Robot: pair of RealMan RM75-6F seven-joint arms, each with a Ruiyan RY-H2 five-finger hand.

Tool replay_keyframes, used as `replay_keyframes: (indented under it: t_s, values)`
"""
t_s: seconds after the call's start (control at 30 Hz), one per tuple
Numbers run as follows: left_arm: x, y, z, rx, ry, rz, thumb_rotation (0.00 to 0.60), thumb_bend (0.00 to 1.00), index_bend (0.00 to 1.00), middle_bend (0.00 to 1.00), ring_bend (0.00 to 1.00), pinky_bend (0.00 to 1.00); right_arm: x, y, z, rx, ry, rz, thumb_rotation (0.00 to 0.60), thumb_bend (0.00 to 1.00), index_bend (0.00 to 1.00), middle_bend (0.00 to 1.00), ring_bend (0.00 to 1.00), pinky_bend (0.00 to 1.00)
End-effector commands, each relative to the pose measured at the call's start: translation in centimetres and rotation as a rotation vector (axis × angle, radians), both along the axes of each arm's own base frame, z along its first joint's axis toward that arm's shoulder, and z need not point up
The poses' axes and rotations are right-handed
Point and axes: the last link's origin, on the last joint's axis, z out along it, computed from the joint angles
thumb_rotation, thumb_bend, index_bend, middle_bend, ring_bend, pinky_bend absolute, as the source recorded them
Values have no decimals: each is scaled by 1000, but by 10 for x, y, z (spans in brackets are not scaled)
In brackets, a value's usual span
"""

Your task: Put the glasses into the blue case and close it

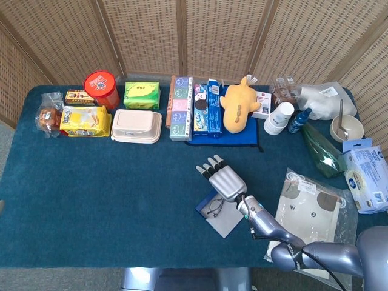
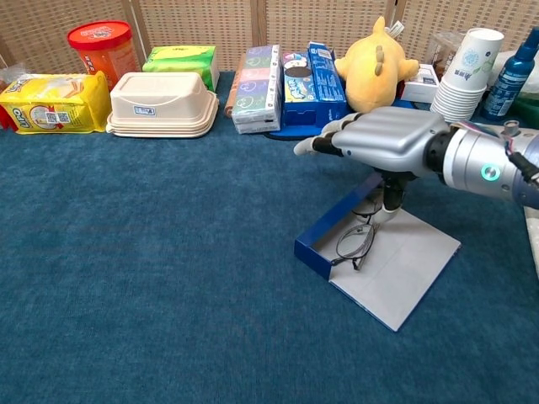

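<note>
Blue-carpeted surface [image 2: 152, 278]: blue case [image 2: 377, 252] open, glasses [image 2: 357, 242] inside; right hand [image 2: 389, 139] above, fingers outstretched together, thumb down at case's 12 o'clock.

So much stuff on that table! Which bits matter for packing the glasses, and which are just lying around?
For the job:
glasses
open blue case
right hand

Just lying about:
yellow plush toy
stack of paper cups
red tub
cream lunch box

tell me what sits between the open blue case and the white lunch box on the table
Nothing: in the chest view only bare blue cloth lies between the blue case and the lunch box.
</note>
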Motion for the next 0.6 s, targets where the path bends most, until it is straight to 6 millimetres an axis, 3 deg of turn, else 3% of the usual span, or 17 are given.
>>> replay_keyframes:
  t_s: [0.03,0.6]
  values:
    - [0,0,0,0,0,1,585,292,163,102,25,0,0,1,2,0,-2,-5,600,0,6,137,28,42]
    - [0,-1,-1,-5,-4,-6,585,292,163,103,25,0,-2,25,10,36,68,-13,600,0,23,140,29,43]
